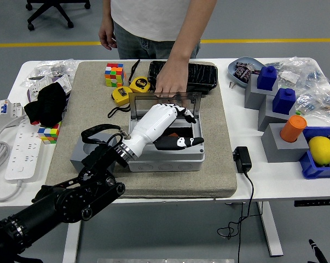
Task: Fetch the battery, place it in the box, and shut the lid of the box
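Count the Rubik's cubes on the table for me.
2: one cube at the mat's far left corner beside the tape measures, another cube at the mat's left edge, partly under black cloth.

Rubik's cube (pixel 114 74), yellow tape measures (pixel 129 90), lemon (pixel 321 149), power strip (pixel 18 150).

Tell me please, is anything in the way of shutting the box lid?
Yes. The left hand is inside the open box, under the raised lid, and a person's hand rests at the lid's top edge.
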Tool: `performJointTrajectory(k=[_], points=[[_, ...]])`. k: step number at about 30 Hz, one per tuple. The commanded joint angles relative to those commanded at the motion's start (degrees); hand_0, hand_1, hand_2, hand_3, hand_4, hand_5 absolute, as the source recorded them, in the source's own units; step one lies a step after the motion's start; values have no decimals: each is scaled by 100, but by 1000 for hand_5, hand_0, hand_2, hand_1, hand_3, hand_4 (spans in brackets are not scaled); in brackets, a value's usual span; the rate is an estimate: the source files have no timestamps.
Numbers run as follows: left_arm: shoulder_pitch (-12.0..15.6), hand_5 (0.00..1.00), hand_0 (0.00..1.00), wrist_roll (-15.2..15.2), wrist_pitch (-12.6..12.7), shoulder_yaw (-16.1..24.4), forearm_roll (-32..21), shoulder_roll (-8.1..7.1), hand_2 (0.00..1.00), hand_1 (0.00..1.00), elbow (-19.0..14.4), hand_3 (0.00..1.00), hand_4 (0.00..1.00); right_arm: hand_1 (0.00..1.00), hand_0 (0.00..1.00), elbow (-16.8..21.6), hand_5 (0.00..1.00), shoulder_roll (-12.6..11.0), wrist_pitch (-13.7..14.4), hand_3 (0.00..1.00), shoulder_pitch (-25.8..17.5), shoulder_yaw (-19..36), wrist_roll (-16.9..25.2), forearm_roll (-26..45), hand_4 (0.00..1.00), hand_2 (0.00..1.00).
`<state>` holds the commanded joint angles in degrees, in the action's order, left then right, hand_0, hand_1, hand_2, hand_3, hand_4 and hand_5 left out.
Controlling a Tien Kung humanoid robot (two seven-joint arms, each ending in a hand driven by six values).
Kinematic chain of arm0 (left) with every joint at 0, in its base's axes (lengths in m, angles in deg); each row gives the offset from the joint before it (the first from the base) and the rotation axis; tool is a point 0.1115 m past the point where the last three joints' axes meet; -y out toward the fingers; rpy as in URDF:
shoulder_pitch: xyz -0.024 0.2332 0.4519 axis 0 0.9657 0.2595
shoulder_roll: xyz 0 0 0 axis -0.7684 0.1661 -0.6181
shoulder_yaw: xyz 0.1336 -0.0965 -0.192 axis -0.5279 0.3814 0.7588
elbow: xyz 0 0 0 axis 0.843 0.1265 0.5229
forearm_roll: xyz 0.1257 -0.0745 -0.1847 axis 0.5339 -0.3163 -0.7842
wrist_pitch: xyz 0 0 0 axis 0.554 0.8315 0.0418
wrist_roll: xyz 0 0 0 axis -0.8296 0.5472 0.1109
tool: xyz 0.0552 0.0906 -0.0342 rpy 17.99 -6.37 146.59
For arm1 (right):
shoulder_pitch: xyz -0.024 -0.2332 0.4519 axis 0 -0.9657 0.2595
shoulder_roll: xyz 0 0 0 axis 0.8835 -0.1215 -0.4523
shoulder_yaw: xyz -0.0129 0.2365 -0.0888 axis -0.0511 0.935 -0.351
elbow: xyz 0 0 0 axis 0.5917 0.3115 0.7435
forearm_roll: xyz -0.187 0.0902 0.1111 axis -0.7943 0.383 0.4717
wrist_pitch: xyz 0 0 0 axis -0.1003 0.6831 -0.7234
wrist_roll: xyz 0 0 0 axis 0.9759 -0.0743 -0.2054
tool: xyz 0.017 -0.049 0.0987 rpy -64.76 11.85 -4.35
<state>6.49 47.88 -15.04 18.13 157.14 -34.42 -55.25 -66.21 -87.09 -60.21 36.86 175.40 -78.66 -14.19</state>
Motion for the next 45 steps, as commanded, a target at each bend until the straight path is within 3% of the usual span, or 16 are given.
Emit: performJointTrajectory(k=[2, 8, 14, 18, 19, 20, 25, 26, 28, 31, 32, 40, 43, 45], points=[[16, 998, 546, -23, 32, -17, 6, 0, 517, 516, -96, 537, 998, 690, 789, 0, 998, 1, 3, 760, 3, 1, 4, 10, 998, 686], [119, 998, 532, -114, 203, -57, 61, -8, 501, 481, -633, 529, 998, 690, 789, 0, 998, 5, 12, 760, -1, -5, 3, 55, 998, 686], [195, 998, 515, -254, 441, -188, 61, -306, 488, 457, -1592, 511, 998, 690, 788, 0, 998, 5, 19, 760, -2, 3, 2, 86, 998, 686], [99, 998, 515, -306, 612, -61, 83, -341, 488, 457, -2151, 511, 998, 690, 788, 0, 998, 12, 17, 760, 3, 4, 7, 87, 998, 686], [56, 998, 515, -307, 620, 19, 33, -334, 488, 457, -2254, 511, 998, 690, 788, 0, 998, 16, 16, 760, 3, -1, 13, 94, 998, 686], [28, 998, 551, -297, 601, 81, 4, -330, 588, 586, -2301, 596, 998, 690, 788, 0, 998, 19, 18, 760, 2, -6, 17, 102, 998, 686], [-25, 998, 551, -37, 342, 440, 190, -315, 588, 586, -2381, 596, 998, 690, 788, 0, 998, 21, 27, 760, 3, 39, 14, 75, 998, 686], [-27, 998, 940, 73, 267, 497, 260, -314, 910, 959, -2373, 868, 998, 690, 788, 0, 998, 20, 29, 760, 0, 48, 11, 70, 998, 686], [-32, 998, 940, 376, 70, 598, 473, -309, 910, 959, -2343, 868, 998, 690, 788, 0, 998, 18, 31, 760, -4, 68, 4, 52, 998, 686], [-32, 998, 940, 1059, -371, 772, 969, -279, 910, 959, -2271, 868, 998, 690, 788, 0, 998, 21, 33, 760, -3, 82, 7, 49, 998, 686], [-31, 998, 998, 1314, -487, 817, 1118, -269, 998, 998, -2256, 998, 998, 689, 788, 0, 998, 23, 33, 760, -2, 76, 12, 57, 998, 686], [-67, 998, 998, 3138, -1381, 1201, 2190, -258, 998, 998, -2221, 998, 998, 690, 786, 0, 998, 30, 29, 759, 0, 62, 17, 65, 998, 686], [-101, 998, 998, 3839, -1956, 1255, 2627, -312, 998, 998, -2345, 998, 998, 690, 786, 0, 998, 20, 31, 759, 7, 72, 7, 48, 998, 686], [-160, 998, 998, 4348, -2434, 1308, 2641, -366, 998, 998, -2580, 987, 998, 690, 786, 0, 998, 8, 35, 759, 11, 71, 9, 54, 998, 686]])
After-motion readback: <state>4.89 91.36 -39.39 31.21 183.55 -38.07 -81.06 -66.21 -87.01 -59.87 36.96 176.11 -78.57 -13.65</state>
